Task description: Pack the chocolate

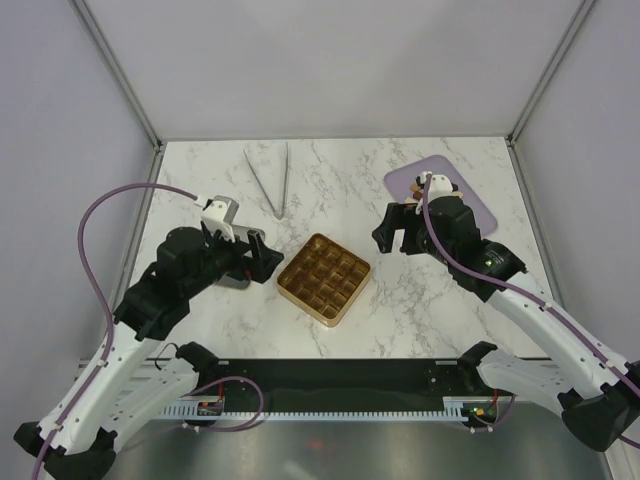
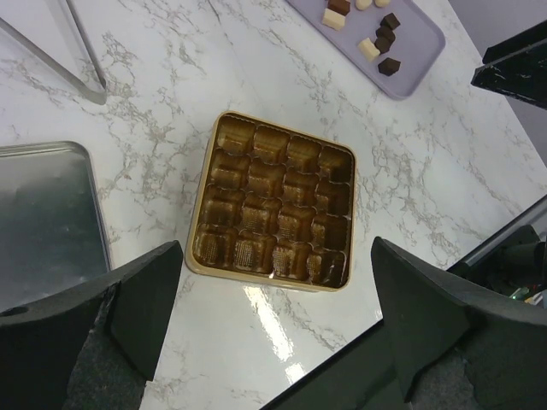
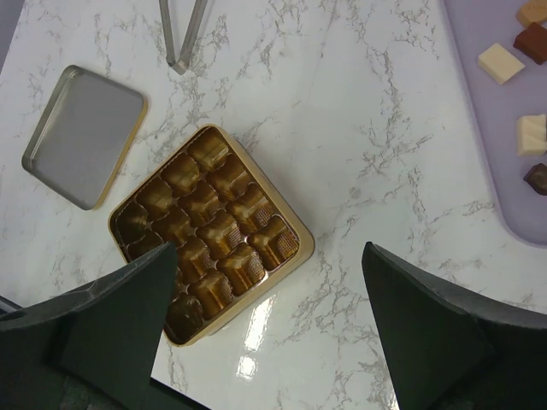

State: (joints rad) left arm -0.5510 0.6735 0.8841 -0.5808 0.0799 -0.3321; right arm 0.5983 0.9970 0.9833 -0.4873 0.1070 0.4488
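Marble tabletop (image 1: 420, 300) carries every item, and I read packing progress as zero.

1. Tray status. The gold tray (image 2: 272, 205) sits open between the two arms. In the left wrist view it lies directly ahead of the left claw (image 2: 278, 316), framed between that claw's two fingers. Every cell visible there is bare foil. No piece is loaded.

2. Stock status. The chocolate (image 3: 501, 62) rests loose on a lilac board (image 3: 487, 154), off to the right side of the right claw (image 3: 265, 325) and well apart from the tray. I see dark, tan and cream pieces (the total is not readable, since part of the board runs out of both wrist views and the right arm covers most of it from above). From the left claw, the same pieces lie far beyond the tray.

3. Claw status. Both claws are spread wide and carry nothing. Neither touches the tray, the board or any piece.

4. Other items. The lid (image 3: 84, 137) lies inside-up on the table, just beside the left claw. A pair of metal tongs (image 1: 270, 180) lies past both claws, untouched.

5. Work remaining, in my judgement: all of it. Each piece needs picking from the board and seating in a cell. Closing with the lid may follow.
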